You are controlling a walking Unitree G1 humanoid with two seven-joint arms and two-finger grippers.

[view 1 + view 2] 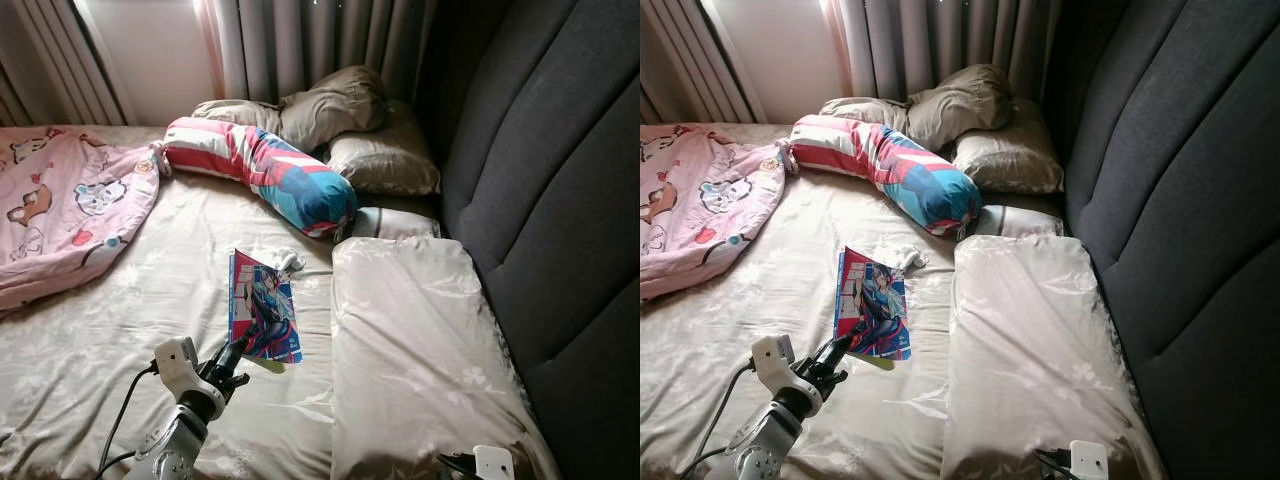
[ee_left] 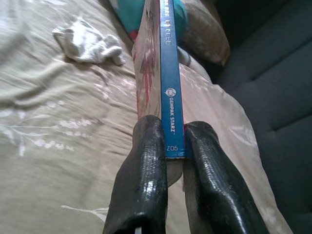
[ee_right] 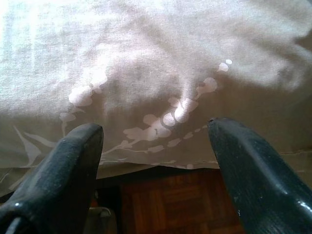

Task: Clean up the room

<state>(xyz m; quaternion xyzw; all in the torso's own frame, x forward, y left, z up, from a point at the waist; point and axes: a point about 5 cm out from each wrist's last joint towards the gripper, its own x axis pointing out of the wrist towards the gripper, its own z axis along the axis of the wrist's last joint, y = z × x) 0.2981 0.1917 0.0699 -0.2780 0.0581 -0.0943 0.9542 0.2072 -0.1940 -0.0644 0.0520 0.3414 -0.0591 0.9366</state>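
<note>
Left gripper (image 1: 232, 362) low over the bed (image 1: 120, 330), fingers (image 2: 146, 175) clamped on the lower edge of a comic book (image 1: 264, 308). Book held up off the sheet, standing on edge and leaning slightly, illustrated cover facing the camera, blue spine (image 2: 170, 73) between the two black pads in the left wrist view, "GEMPAK STARZ" printed on the spine.

Small white crumpled cloth (image 1: 287, 261) on the sheet just beyond the book's top edge, apart from it. Long printed bolster (image 1: 262, 172) in red, white and teal lying diagonally further up the bed. Beige pillows (image 1: 340, 110) heaped behind it against grey curtains (image 1: 300, 40). Flat beige pillow (image 1: 410, 340) alongside the dark padded headboard (image 1: 550, 200), right of the book. Pink cartoon-print blanket (image 1: 60, 210) bunched at far left.

Right gripper (image 3: 156, 146) near the bed's edge, fingers spread wide apart, nothing between them; beige floral fabric beyond the tips, strip of brown wooden floor (image 3: 165, 204) below. White part of the right arm (image 1: 490, 462) at the frame's lower edge.
</note>
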